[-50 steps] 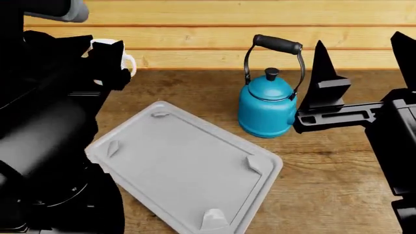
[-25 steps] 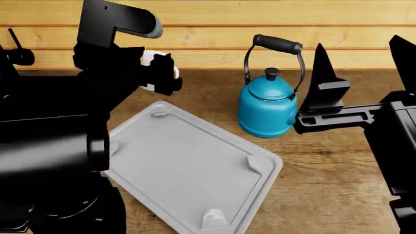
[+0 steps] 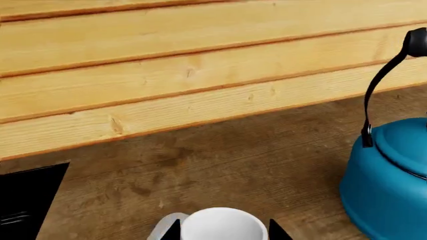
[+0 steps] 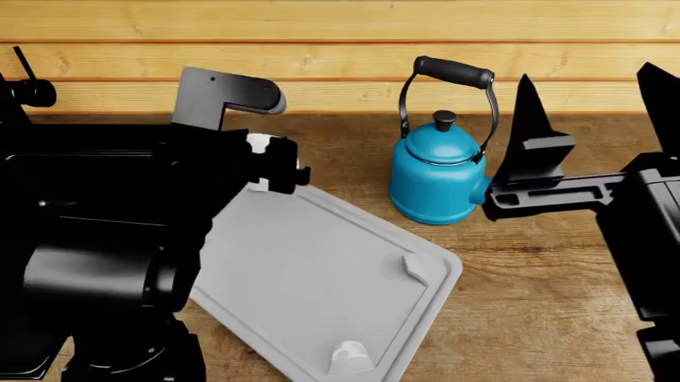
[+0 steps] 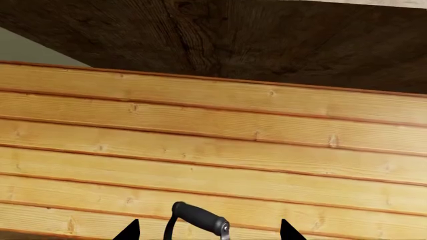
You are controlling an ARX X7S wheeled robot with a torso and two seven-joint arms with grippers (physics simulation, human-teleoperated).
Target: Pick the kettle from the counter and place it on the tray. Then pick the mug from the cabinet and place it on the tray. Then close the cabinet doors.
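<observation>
The teal-blue kettle (image 4: 435, 179) stands on the wooden counter (image 4: 542, 318), just right of the light grey tray (image 4: 318, 278). My left gripper (image 4: 279, 165) is shut on the white mug (image 4: 258, 142) and holds it over the tray's far left corner; the arm hides most of the mug. In the left wrist view the mug (image 3: 223, 226) sits between the fingertips of the left gripper (image 3: 224, 233), with the kettle (image 3: 393, 185) off to one side. My right gripper (image 4: 593, 111) is open and empty beside the kettle; the right wrist view shows the kettle's black handle bar (image 5: 197, 217) between the open jaws of the right gripper (image 5: 208, 233).
A wall of light wooden planks (image 4: 340, 48) runs along the back of the counter. A black object (image 4: 27, 91) stands at the far left by the wall. A flat black panel (image 3: 27, 200) lies on the counter in the left wrist view. My left arm covers the tray's left side.
My left arm has carried the mug rightward from the far left and lowered it towards the tray's far corner. The right arm and the kettle have not moved.
</observation>
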